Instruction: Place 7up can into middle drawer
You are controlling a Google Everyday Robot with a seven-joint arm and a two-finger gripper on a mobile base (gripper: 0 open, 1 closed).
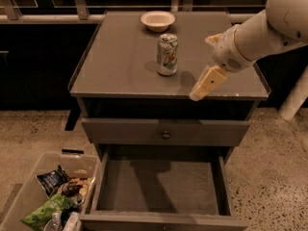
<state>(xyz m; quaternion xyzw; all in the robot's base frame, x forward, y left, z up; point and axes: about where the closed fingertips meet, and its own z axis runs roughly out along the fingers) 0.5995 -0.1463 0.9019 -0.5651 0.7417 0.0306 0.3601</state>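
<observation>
From my station, the job looks barely begun. The small white-silver 7up can with green and reddish markings (pixel 167 54) stands upright on the flat grey-brown cabinet top (pixel 115 71), a little near of its middle, and nothing is gripping it. The cream-coloured two-finger gripper (pixel 204 84) hangs over the near right part of that top. It points down and to the left, near the can but clearly apart from it on the right. The claw is wide open, and the can is not in it. The wide grey-brown wooden middle drawer (pixel 159 189) is already pulled out towards me, with its plain floor bare, so I judge the opening step done. The reach, grasp, carry and release are all left to do. A cream-coloured round bowl (pixel 158 20) sits at the far edge of the top, well behind the can. Above the open drawer is a shut drawer front with a small round metal knob (pixel 165 134). On the near left a clear plastic bin of snack packets (pixel 33 196) rests on the speckled stone floor (pixel 274 167), and the far side of the room is dark.
</observation>
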